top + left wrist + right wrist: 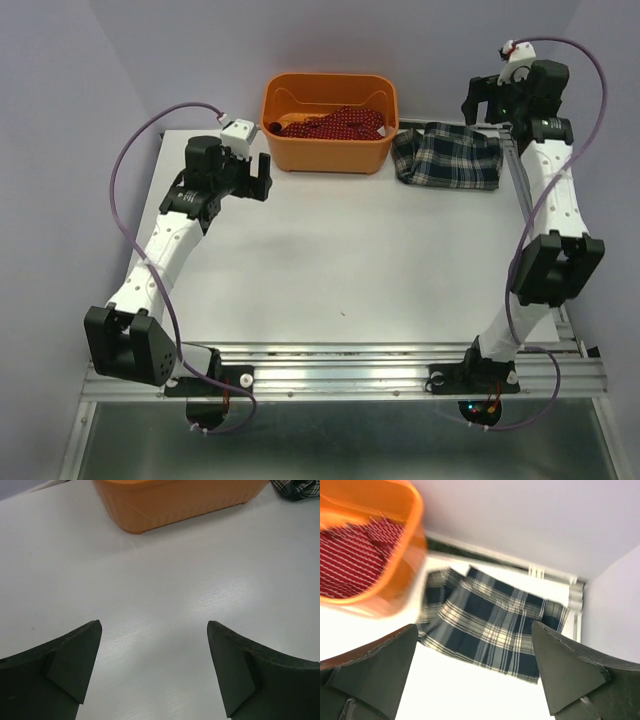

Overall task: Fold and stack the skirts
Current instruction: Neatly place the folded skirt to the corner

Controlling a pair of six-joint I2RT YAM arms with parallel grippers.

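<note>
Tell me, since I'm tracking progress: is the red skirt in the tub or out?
In. The red skirt lies bunched inside the tub, below its rim, in both the top and right wrist views.

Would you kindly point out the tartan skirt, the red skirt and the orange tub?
tartan skirt (447,160), top view, middle of cloth.
red skirt (335,124), top view, bunched cloth inside tub.
orange tub (328,155), top view, near wall.

No lettering, label, brand mark or number can be read anywhere in these views: the orange tub (329,121), the tartan skirt (447,157) and the white counter (340,260) all show none.
</note>
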